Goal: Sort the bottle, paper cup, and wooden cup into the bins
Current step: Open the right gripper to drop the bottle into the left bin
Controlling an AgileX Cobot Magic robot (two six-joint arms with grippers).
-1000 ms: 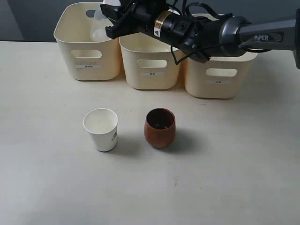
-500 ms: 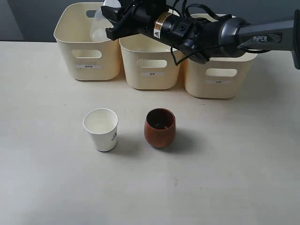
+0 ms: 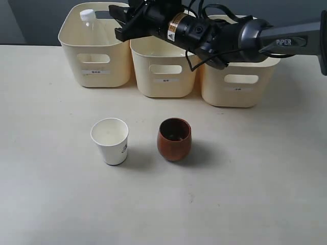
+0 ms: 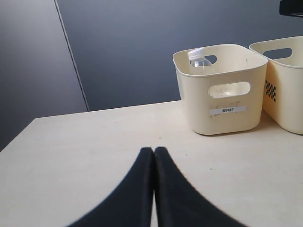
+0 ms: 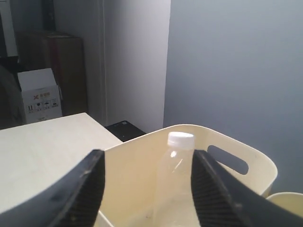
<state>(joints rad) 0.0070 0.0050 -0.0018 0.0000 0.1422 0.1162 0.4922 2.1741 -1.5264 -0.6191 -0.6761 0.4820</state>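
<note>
Your right tool (image 3: 120, 23) hangs spread wide and empty over the bins (image 3: 164, 69), at the 12 o'clock edge of the tabletop (image 3: 255, 178). You can see the bottle (image 3: 88, 16) standing inside the leftmost bin, its white cap showing above the rim. The paper cup (image 3: 110, 141) and wooden cup (image 3: 174, 139) stand upright near each other mid-tabletop, paper cup at 9 o'clock of the wooden one. Your left tool (image 4: 154, 152) is pressed closed, holding nothing.

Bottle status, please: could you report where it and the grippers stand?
Right gripper open above the left bin. Bottle inside that bin, released. Left gripper shut, empty. Paper cup and wooden cup unsorted.
</note>
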